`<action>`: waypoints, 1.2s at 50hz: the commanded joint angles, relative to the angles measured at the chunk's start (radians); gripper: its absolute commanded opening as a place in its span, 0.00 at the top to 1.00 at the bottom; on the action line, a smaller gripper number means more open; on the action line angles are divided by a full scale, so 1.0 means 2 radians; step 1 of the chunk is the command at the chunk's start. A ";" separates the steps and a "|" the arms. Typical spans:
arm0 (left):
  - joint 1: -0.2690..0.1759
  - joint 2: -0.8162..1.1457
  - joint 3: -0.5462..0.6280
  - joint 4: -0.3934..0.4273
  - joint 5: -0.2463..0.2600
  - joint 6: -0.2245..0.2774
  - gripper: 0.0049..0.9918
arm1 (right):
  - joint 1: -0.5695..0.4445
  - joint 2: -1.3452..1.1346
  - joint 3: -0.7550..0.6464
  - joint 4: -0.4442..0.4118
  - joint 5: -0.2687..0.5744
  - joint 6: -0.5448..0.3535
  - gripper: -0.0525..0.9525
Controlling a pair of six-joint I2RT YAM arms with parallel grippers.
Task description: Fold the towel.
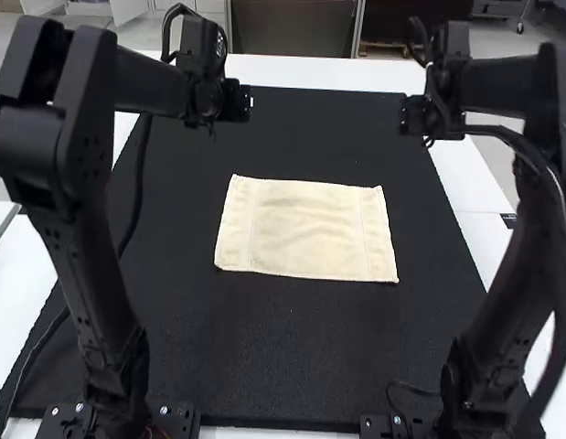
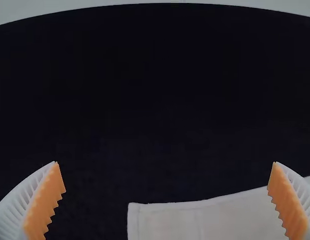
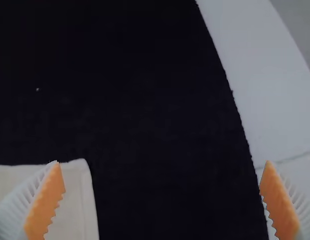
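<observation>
As I look down over the white table (image 1: 292, 69), a cream towel (image 1: 310, 229) lies spread flat near the middle of a black mat (image 1: 301, 357); it is a rectangle, its longer sides running left to right and its outline set slightly askew. At the table's right edge sits a small dark patch (image 1: 509, 220), too small to make out in detail.

The towel looks soft and plain, with narrow stitched hems; a straight band crosses it near each short end, and faint wrinkles ripple through the panel between them. Its corners lie down on the mat, the near right one coming to a neat point.

Beyond the towel's far left corner is the left gripper (image 1: 237, 102); beyond and to the right of its far right corner is the right gripper (image 1: 412, 116); both are apart from the cloth. In the left wrist view, white ribbed fingers (image 2: 17, 200) with orange pads (image 2: 44, 205) stand wide apart, nothing between their tips; in the right wrist view, the jaws are spread just as wide, likewise holding nothing.
</observation>
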 commanded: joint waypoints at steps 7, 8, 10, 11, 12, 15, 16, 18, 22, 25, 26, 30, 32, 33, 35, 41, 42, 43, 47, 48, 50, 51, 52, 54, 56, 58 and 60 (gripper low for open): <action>-0.001 0.022 0.020 0.011 -0.003 -0.004 0.04 | 0.020 0.060 0.039 -0.018 -0.011 0.011 0.05; -0.001 0.024 0.020 0.012 -0.003 -0.005 0.04 | 0.021 0.066 0.040 -0.019 -0.010 0.013 0.05; -0.001 0.029 0.020 0.014 -0.003 -0.005 0.04 | 0.022 0.073 0.042 -0.019 -0.009 0.015 0.05; -0.001 0.032 0.020 0.014 -0.003 -0.005 0.04 | 0.023 0.077 0.046 -0.020 -0.008 0.021 0.05; -0.001 0.034 0.021 0.015 -0.003 -0.005 0.04 | 0.023 0.080 0.049 -0.020 -0.009 0.028 0.05; 0.000 0.038 0.022 0.017 -0.003 -0.005 0.04 | 0.023 0.083 0.058 -0.021 -0.010 0.041 0.05; -0.001 0.040 0.024 0.017 -0.003 -0.005 0.04 | 0.024 0.083 0.060 -0.021 -0.010 0.042 0.05; -0.001 0.044 0.025 0.017 -0.003 -0.005 0.04 | 0.024 0.083 0.067 -0.022 -0.011 0.047 0.05; -0.002 0.052 0.031 0.017 -0.003 -0.005 0.04 | 0.024 0.086 0.070 -0.027 -0.012 0.047 0.05; -0.004 0.060 0.036 0.017 -0.003 -0.005 0.04 | 0.020 0.100 0.069 -0.029 -0.012 0.047 0.05; -0.004 0.063 0.039 0.017 -0.003 -0.005 0.04 | 0.019 0.103 0.070 -0.031 -0.012 0.046 0.05; -0.006 0.073 0.052 0.018 -0.004 -0.004 0.04 | 0.019 0.114 0.078 -0.036 -0.015 0.044 0.05; -0.007 0.076 0.058 0.017 -0.003 -0.004 0.04 | 0.022 0.116 0.082 -0.039 -0.025 0.044 0.05; -0.008 0.078 0.059 0.017 -0.003 -0.005 0.04 | 0.022 0.117 0.084 -0.042 -0.028 0.044 0.05; -0.010 0.082 0.064 0.016 -0.003 -0.004 0.04 | 0.026 0.120 0.087 -0.045 -0.034 0.044 0.07; -0.019 0.084 0.071 0.014 -0.003 -0.005 0.04 | 0.032 0.135 0.093 -0.064 -0.072 0.059 0.07; -0.021 0.084 0.071 0.014 -0.003 -0.005 0.04 | 0.032 0.138 0.093 -0.064 -0.077 0.061 0.07; -0.024 0.084 0.071 0.014 -0.003 -0.005 0.04 | 0.032 0.142 0.093 -0.067 -0.078 0.064 0.07; -0.033 0.084 0.068 0.013 0.000 -0.007 0.04 | 0.034 0.156 0.096 -0.076 -0.085 0.067 0.07; -0.034 0.084 0.068 0.012 0.000 -0.007 0.04 | 0.034 0.159 0.098 -0.078 -0.088 0.067 0.07; -0.036 0.084 0.067 0.011 0.001 -0.008 0.04 | 0.034 0.165 0.102 -0.083 -0.088 0.067 0.07; -0.037 0.083 0.066 0.011 0.001 -0.010 0.04 | 0.034 0.166 0.105 -0.087 -0.088 0.067 0.07; -0.038 0.082 0.065 0.011 0.002 -0.011 0.04 | 0.035 0.169 0.107 -0.090 -0.088 0.067 0.07; -0.039 0.082 0.066 0.011 0.003 -0.012 0.04 | 0.035 0.173 0.109 -0.098 -0.088 0.068 0.08; -0.040 0.082 0.066 0.011 0.003 -0.012 0.04 | 0.035 0.174 0.111 -0.105 -0.094 0.074 0.09; -0.040 0.081 0.065 0.011 0.003 -0.013 0.04 | 0.035 0.174 0.112 -0.114 -0.111 0.084 0.09; -0.040 0.080 0.064 0.011 0.003 -0.015 0.04 | 0.035 0.172 0.114 -0.124 -0.115 0.095 0.08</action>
